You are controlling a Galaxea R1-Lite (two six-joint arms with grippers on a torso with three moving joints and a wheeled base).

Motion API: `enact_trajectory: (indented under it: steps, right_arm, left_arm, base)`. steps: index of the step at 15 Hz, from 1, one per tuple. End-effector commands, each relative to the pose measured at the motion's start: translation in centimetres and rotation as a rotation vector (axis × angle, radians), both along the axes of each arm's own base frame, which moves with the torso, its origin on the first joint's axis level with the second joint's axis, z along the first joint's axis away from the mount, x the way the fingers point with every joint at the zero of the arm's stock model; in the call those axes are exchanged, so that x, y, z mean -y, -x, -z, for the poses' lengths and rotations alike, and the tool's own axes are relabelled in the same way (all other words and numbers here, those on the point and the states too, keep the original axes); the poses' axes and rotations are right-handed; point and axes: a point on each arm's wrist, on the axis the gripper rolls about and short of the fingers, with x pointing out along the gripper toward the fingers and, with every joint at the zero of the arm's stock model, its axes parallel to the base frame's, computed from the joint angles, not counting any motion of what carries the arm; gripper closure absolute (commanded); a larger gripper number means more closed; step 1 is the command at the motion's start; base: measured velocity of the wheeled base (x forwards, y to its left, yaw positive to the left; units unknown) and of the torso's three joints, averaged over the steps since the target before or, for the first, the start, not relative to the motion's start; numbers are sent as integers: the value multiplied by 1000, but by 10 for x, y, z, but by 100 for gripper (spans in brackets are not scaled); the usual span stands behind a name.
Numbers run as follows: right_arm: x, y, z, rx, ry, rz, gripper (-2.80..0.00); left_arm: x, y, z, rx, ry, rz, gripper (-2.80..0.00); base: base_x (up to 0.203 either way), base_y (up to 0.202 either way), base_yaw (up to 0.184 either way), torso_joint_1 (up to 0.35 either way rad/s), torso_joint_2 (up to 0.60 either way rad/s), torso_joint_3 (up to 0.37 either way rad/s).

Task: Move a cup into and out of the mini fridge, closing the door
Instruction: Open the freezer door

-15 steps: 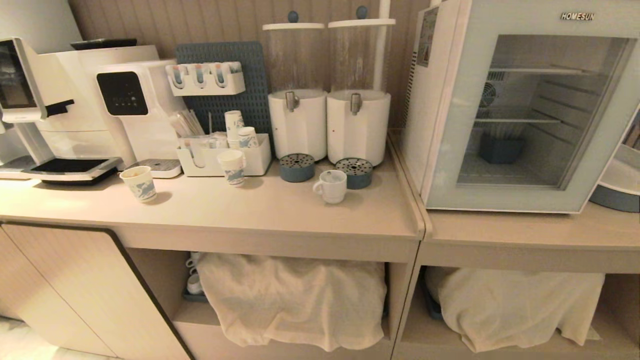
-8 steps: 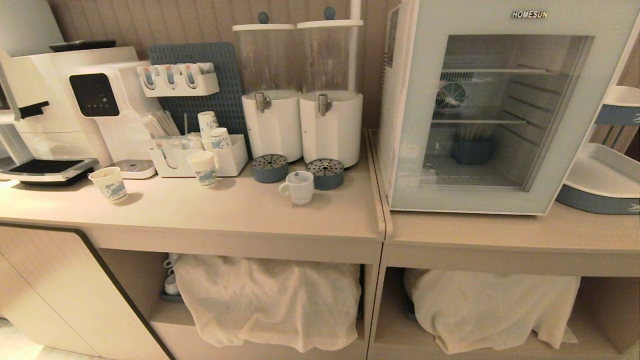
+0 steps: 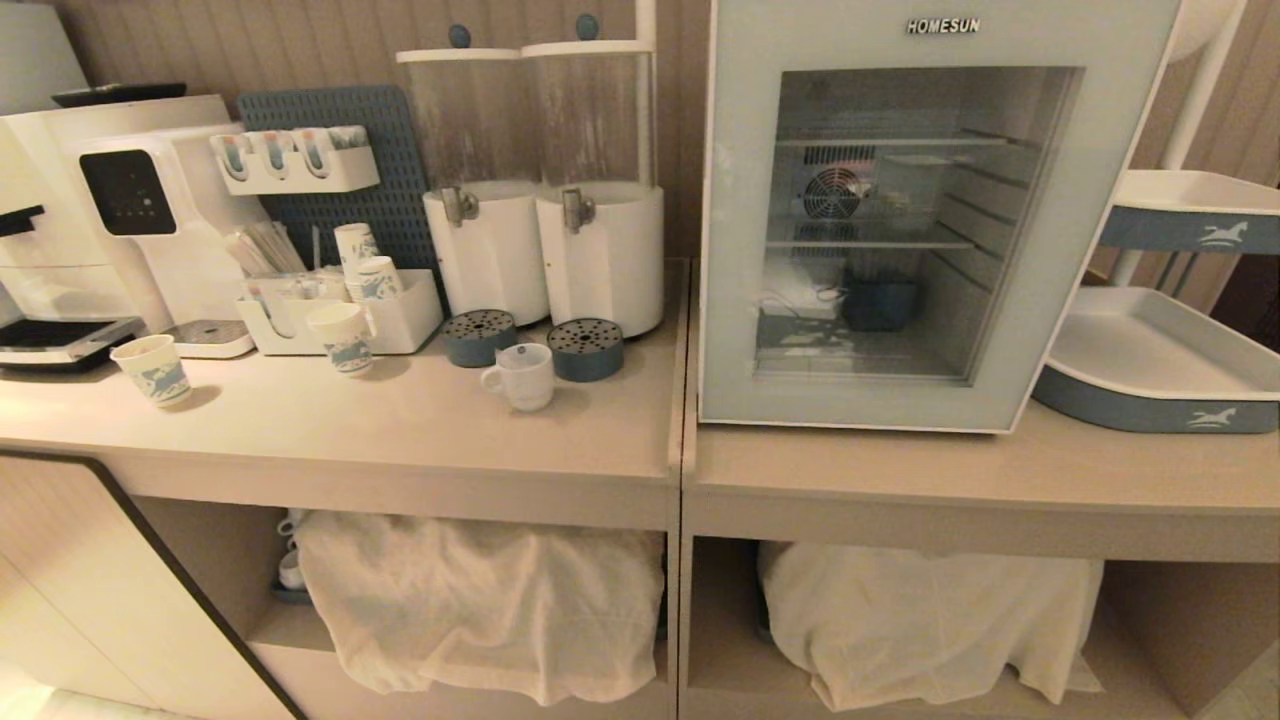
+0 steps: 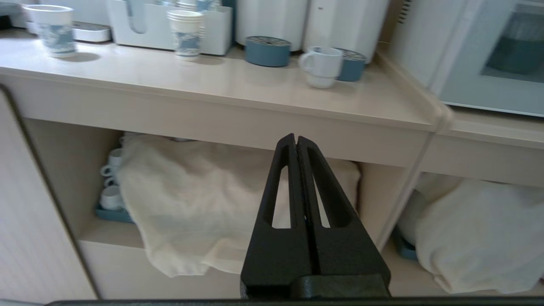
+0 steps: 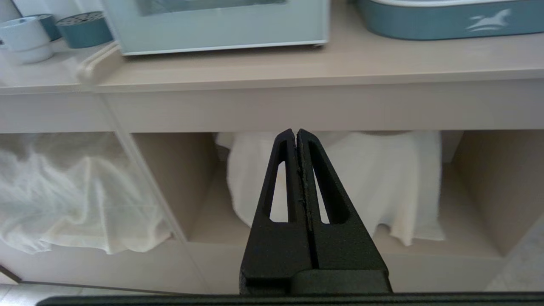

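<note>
Cup (image 3: 524, 375): small squat white ceramic mug on the beige worktop (image 3: 420, 430), rigid, light, likely slick and breakable; take it across the body with your closed, empty left end effector (image 4: 296, 142).

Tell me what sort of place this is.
Probably an office or hotel drinks station: a coffee machine, two drink dispensers with paper cups beside them, and a glass-door mini fridge on the counter.

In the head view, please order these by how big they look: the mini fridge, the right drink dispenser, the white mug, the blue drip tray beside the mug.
Largest to smallest:
1. mini fridge
2. right drink dispenser
3. mug and drip tray: they look alike, so no ranking.
</note>
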Motion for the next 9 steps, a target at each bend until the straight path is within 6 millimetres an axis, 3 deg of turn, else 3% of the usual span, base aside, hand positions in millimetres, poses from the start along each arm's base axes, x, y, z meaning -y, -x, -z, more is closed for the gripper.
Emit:
enact_trajectory:
  steps: [1, 9]
  right_arm:
    - [0, 0, 0, -1, 0, -1, 0]
    - [0, 0, 0, -1, 0, -1, 0]
  left_arm:
    - [0, -3, 11, -34, 1, -1, 0]
    - [0, -3, 11, -36, 13, 4, 0]
  base:
    - [0, -192, 2, 3, 2, 2]
    - [0, -192, 0, 3, 1, 2]
